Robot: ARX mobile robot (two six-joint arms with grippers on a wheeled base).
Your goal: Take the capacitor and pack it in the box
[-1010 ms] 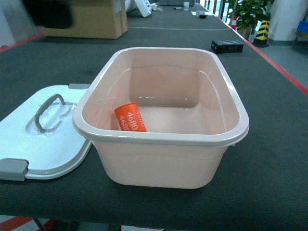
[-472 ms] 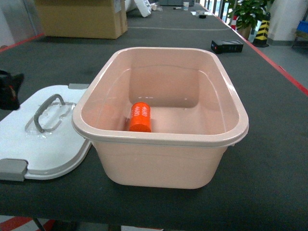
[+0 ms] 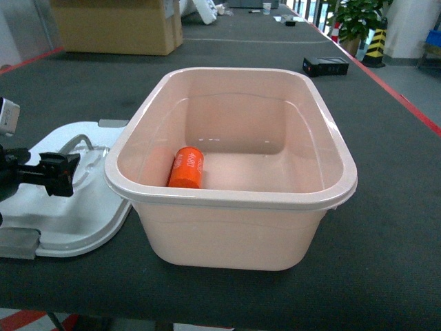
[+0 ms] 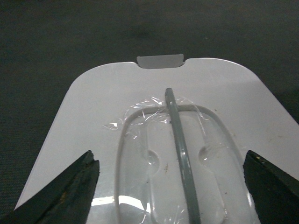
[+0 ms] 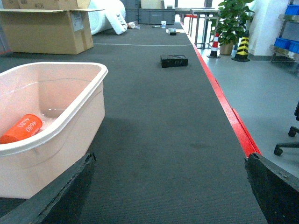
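Head view, centre: the box (image 3: 231, 165) stands open on the dark table (image 3: 386, 207), its lid (image 3: 76, 207) laid flat just beside it at lower left so the mouth is free for loading. The capacitor (image 3: 186, 167), an orange cylinder, lies on its side on the box floor toward the left wall. Its long axis runs from the near rim toward the far wall, tilted slightly right, with one round end facing the camera; I cannot tell which end is the terminal end.

Left wrist view: my left gripper (image 4: 170, 186) hangs over the lid with its jaws spread wide, straddling the grey handle (image 4: 180, 140), which runs up the middle of the frame; I judge this a set-up for taking the lid by that handle.

Right wrist view: my right gripper (image 5: 168, 196) is spread and empty, to the right of the box, apart from it.
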